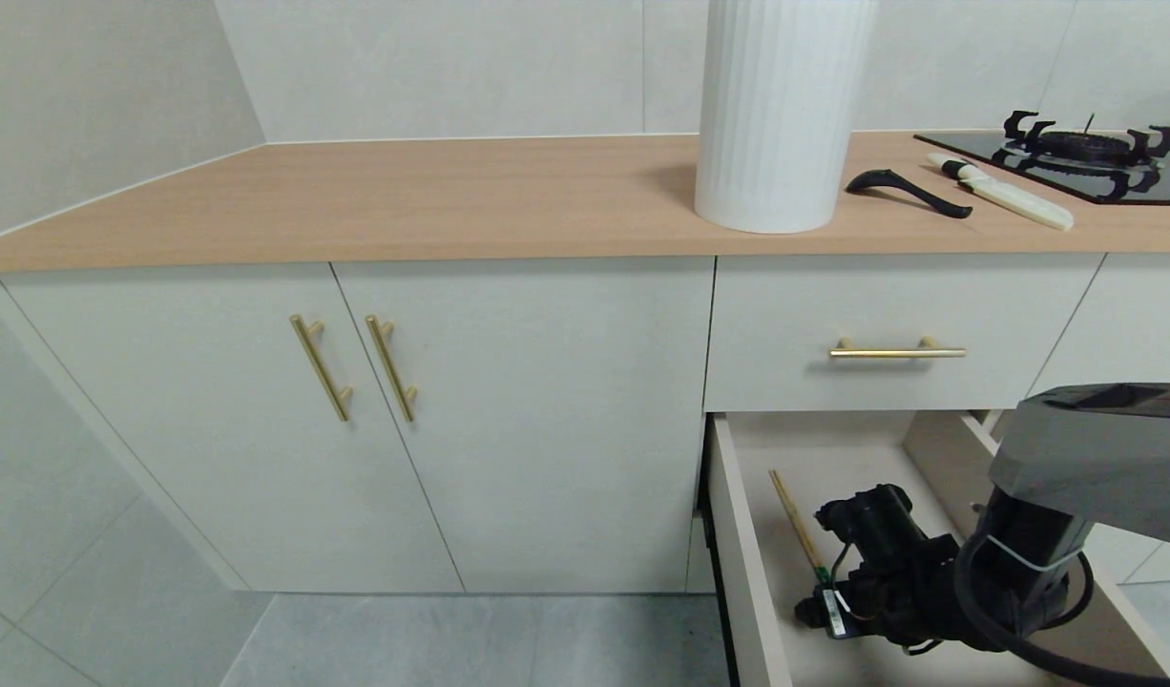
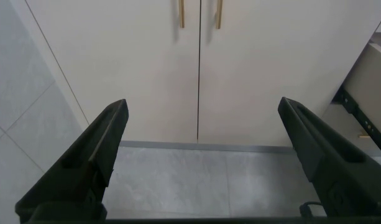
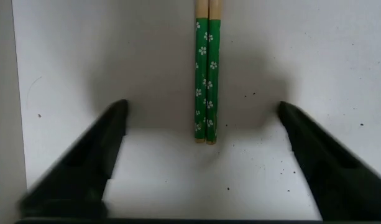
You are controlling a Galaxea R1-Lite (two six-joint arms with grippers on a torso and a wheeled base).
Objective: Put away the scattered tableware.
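Note:
A pair of wooden chopsticks (image 1: 796,527) with green flowered ends (image 3: 207,81) lies on the floor of the open lower drawer (image 1: 738,534). My right gripper (image 3: 202,158) hangs inside the drawer just over their green ends, open, nothing between its fingers; in the head view it (image 1: 819,592) is a black mass at the chopsticks' near end. On the worktop lie a black ladle (image 1: 908,189) and a white knife (image 1: 1003,191). My left gripper (image 2: 202,162) is open, low before the closed cabinet doors (image 2: 199,68).
A tall white ribbed cylinder (image 1: 781,110) stands on the wooden worktop (image 1: 404,196) beside the ladle. A black gas hob (image 1: 1086,157) is at the far right. The upper drawer (image 1: 895,329) is closed. Grey tiled floor (image 1: 404,639) lies below.

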